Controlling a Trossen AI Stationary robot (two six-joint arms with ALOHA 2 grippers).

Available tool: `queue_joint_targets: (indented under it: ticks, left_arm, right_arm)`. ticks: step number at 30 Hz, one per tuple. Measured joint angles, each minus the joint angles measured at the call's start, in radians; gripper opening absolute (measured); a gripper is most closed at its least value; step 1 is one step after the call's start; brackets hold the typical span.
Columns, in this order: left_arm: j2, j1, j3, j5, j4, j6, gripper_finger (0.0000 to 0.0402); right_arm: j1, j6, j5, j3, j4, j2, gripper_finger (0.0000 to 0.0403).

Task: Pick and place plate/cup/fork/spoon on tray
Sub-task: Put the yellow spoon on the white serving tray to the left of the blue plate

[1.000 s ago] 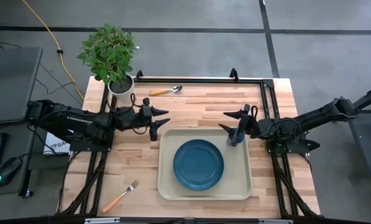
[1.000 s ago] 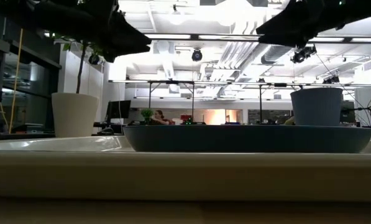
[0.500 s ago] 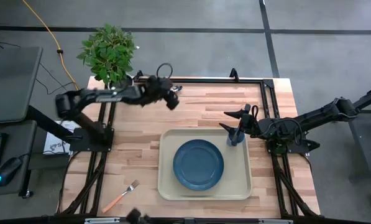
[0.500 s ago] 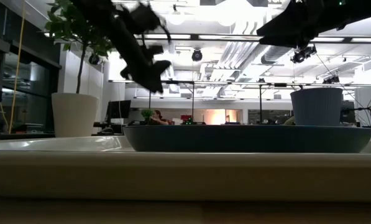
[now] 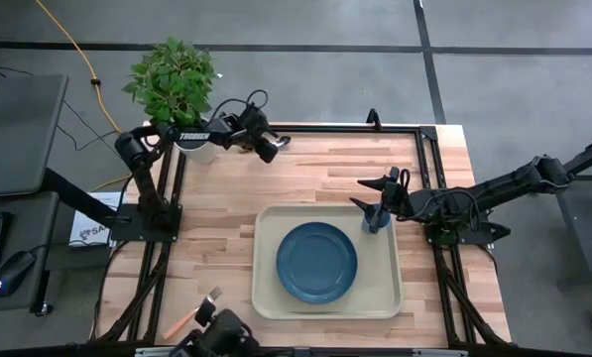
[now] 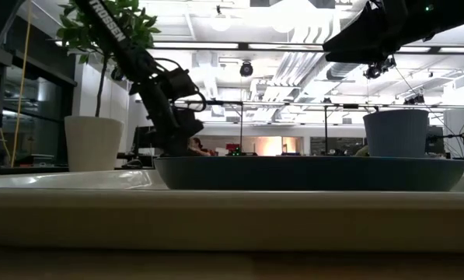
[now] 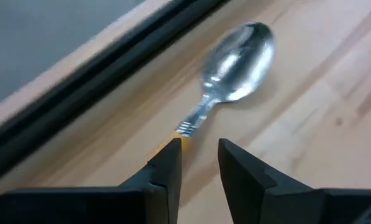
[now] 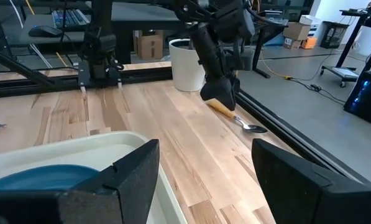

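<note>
Spoon (image 7: 235, 62) on table, handle between slightly parted left gripper (image 7: 196, 163) fingers, ungrasped.

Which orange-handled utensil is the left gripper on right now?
The spoon at the table's far edge; the left gripper straddles its handle. The fork lies at the near-left edge.

Wooden table (image 5: 315, 178), tray (image 5: 264, 260), spoon (image 7: 235, 59), fork (image 5: 188, 319), plant pot (image 5: 194, 149)

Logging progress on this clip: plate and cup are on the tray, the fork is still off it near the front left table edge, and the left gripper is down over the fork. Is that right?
Not quite. The left gripper is down over the spoon at the far edge of the table beside the plant pot, as the left wrist view shows. The rest holds: the plate and cup are on the tray, and the fork lies off it.
</note>
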Motion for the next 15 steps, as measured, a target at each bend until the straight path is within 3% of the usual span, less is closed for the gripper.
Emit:
queue_joint_targets:
  ticks: [9, 15]
  left_arm:
    - [0.012, 0.038, 0.000, 0.005, -0.020, 0.108, 0.0138]
    - [0.011, 0.077, 0.000, 0.060, -0.012, 0.119, 0.0176]
  right_arm:
    - [0.000, -0.002, 0.000, 0.000, 0.000, 0.000, 0.0248]
    - [0.000, -0.001, 0.000, 0.000, 0.000, 0.000, 0.0248]
